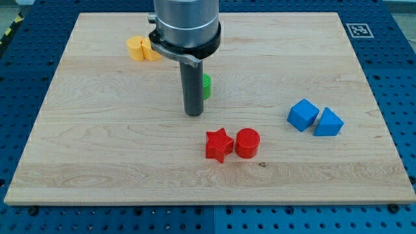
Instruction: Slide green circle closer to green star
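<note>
A green block point(206, 86) shows only as a sliver at the right side of the dark rod; its shape cannot be made out, and most of it is hidden behind the rod. No second green block is visible; the arm's wide body covers the board's top middle. My tip point(194, 114) rests on the board just below and left of the green sliver, close to it; whether they touch cannot be told.
A yellow block point(142, 49) lies at the top left, partly behind the arm. A red star point(219, 144) and red circle point(247, 143) sit side by side below my tip. Two blue blocks point(303, 114) point(328, 123) lie at the right. The wooden board point(97, 143) ends near all view edges.
</note>
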You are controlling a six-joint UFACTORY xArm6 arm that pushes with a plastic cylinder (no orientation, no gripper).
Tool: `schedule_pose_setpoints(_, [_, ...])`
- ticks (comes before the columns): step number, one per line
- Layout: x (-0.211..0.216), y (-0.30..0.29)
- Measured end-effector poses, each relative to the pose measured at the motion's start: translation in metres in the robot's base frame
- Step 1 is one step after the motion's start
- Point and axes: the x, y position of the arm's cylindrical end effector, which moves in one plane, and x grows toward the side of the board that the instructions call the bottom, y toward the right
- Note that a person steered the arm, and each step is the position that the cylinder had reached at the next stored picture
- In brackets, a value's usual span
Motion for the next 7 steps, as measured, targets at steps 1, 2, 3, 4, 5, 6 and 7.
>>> schedule_pose_setpoints(1, [-0.027,0.001])
schedule_pose_setpoints(2, [-0.048,0.012])
schedule_pose_setpoints(3, [-0.071,0.022])
schedule_pose_setpoints(4, [-0.094,0.033])
schedule_pose_setpoints(5, [-0.116,0.043])
schedule_pose_setpoints(6, [-0.134,0.045])
schedule_pose_setpoints(7, [-0.14,0.045])
